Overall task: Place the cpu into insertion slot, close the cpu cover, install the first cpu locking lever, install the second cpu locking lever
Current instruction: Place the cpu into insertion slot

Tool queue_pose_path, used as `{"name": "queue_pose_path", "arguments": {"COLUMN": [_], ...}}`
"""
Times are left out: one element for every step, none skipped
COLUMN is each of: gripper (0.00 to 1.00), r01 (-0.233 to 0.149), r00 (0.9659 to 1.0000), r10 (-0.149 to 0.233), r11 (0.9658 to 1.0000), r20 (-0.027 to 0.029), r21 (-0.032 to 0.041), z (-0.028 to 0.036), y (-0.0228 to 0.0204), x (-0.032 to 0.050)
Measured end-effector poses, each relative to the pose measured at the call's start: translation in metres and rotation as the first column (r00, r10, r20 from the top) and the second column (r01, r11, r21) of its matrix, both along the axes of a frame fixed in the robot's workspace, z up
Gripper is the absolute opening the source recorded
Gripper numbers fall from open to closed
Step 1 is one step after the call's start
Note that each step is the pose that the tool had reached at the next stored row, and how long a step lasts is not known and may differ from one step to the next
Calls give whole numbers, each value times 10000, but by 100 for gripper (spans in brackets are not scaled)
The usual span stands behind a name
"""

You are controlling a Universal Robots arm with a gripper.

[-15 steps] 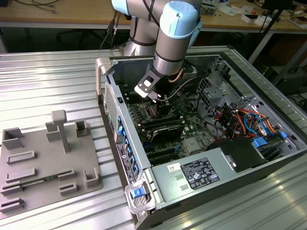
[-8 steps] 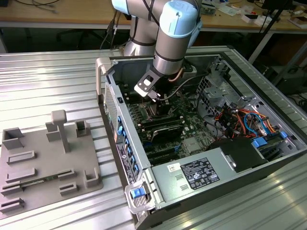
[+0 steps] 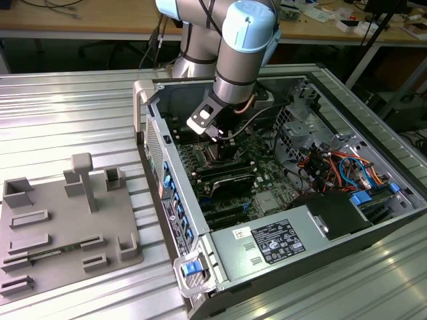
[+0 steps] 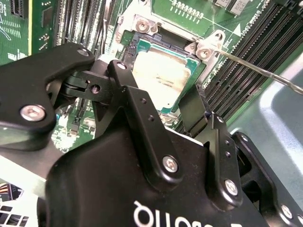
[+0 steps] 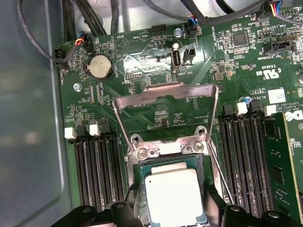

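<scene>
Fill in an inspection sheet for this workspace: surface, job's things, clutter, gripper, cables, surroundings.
Surface: ribbed metal table carrying an open computer case.
Job's things: cpu lies in the insertion slot; cpu cover stands open; a thin wire lever sticks out free.
Clutter: grey fixture tray beside the case.
Gripper: gripper open, fingers either side of the cpu.
Cables: orange and blue cables; black cables.
Surroundings: wooden workbench behind.
</scene>
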State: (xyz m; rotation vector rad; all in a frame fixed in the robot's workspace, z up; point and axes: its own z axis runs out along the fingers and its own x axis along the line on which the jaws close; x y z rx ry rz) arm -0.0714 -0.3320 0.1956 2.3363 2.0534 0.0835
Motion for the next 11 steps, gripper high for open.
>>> {"name": "queue_pose_path", "arguments": {"gripper": [63, 63, 63, 63, 63, 63, 63, 63, 63, 63, 63], "r01": [-10, -43, -95, -104, -110, -125, -148, -168, -188, -202, -211], "r00": [10000, 10000, 10000, 9999, 9999, 9999, 9999, 9999, 9998, 9998, 9998], "r10": [10, 43, 95, 104, 110, 125, 148, 168, 188, 202, 211], "r11": [10000, 10000, 10000, 9999, 9999, 9999, 9999, 9999, 9998, 9998, 9998], "r20": [0, 2, 5, 2, 0, 1, 1, 1, -1, -2, -1], "r21": [-1, -1, 6, 1, -2, -2, -1, -1, -3, -3, -4], "z": [1, 6, 22, 34, 46, 62, 61, 60, 57, 55, 50], "y": [-3, -3, -3, -4, -5, -5, -5, -5, -5, -5, -5], "x": [0, 0, 0, 0, 0, 0, 4, 11, 18, 26, 31]}}
